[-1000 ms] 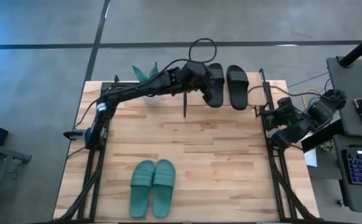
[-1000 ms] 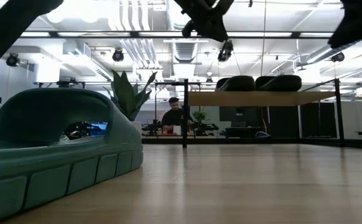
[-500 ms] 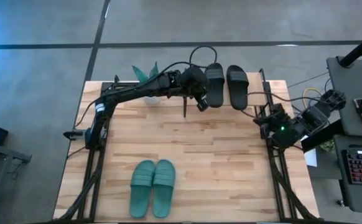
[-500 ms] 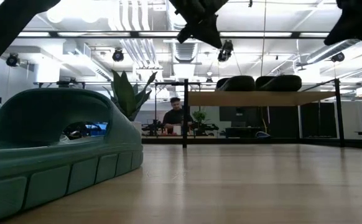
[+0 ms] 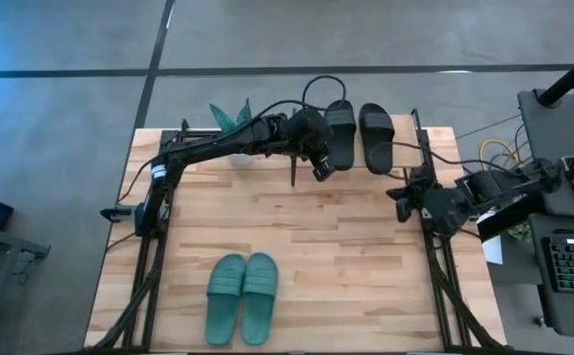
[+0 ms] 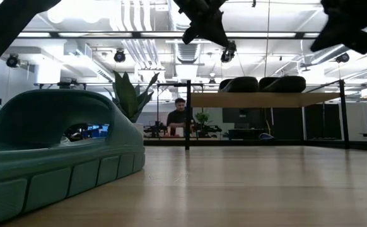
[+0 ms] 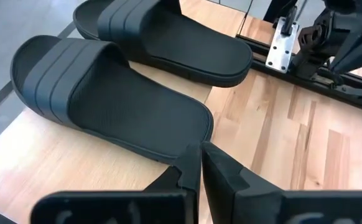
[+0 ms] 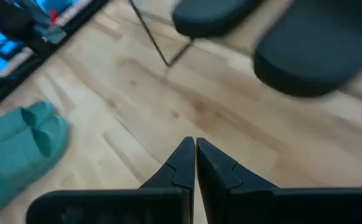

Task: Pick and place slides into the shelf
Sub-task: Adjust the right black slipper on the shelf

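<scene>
Two black slides [image 5: 339, 133] [image 5: 376, 138] lie side by side, soles down, on the top board of the shelf [image 6: 265, 99] at the table's far edge. Both black slides [image 7: 112, 99] [image 7: 168, 37] also show in the left wrist view. My left gripper [image 5: 322, 166] hangs shut above the heel end of the left one, clear of it. The teal green pair [image 5: 243, 298] lies on the table near the front edge. My right gripper [image 5: 395, 197] is shut in the air over the table's right side, with nothing between its fingers [image 8: 194, 149].
A potted plant [image 5: 230, 116] stands at the far left beside the shelf. The shelf's thin black post [image 5: 294, 168] comes down onto the table near my left gripper. A person [image 6: 180, 116] sits in the room behind. Bare wood [image 5: 297, 227] lies between shelf and teal pair.
My right gripper has moved a little toward the left and the near edge, over the table's right side, turning as it went. My left gripper has tipped and drawn back a little from the left black slide's heel toward the near edge. The slides have stayed where they were.
</scene>
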Robot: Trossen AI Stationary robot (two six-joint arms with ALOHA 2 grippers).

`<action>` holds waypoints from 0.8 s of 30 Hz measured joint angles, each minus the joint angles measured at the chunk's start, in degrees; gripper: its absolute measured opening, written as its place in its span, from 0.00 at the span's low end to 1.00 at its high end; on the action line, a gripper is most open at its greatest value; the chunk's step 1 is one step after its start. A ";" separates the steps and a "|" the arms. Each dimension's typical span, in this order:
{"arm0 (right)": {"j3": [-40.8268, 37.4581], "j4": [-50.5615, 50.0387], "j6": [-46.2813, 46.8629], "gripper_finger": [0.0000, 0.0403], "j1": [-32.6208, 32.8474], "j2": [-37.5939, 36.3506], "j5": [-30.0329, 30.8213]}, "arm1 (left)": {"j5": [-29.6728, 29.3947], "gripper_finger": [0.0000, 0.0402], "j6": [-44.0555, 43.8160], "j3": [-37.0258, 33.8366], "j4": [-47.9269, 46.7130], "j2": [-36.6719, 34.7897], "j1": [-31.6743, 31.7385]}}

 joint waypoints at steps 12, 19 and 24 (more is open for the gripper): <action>0.50 1.01 -17.68 0.02 -40.05 3.92 -15.56 | -1.70 0.00 0.42 -0.80 -0.60 0.01 1.60; 5.21 1.08 -32.44 0.02 -62.25 11.74 -25.12 | 1.50 0.00 -1.86 -2.53 0.55 0.04 5.41; 10.59 0.43 -37.80 0.02 -69.74 21.01 -26.89 | 7.33 0.00 -5.99 -3.98 3.52 0.04 9.14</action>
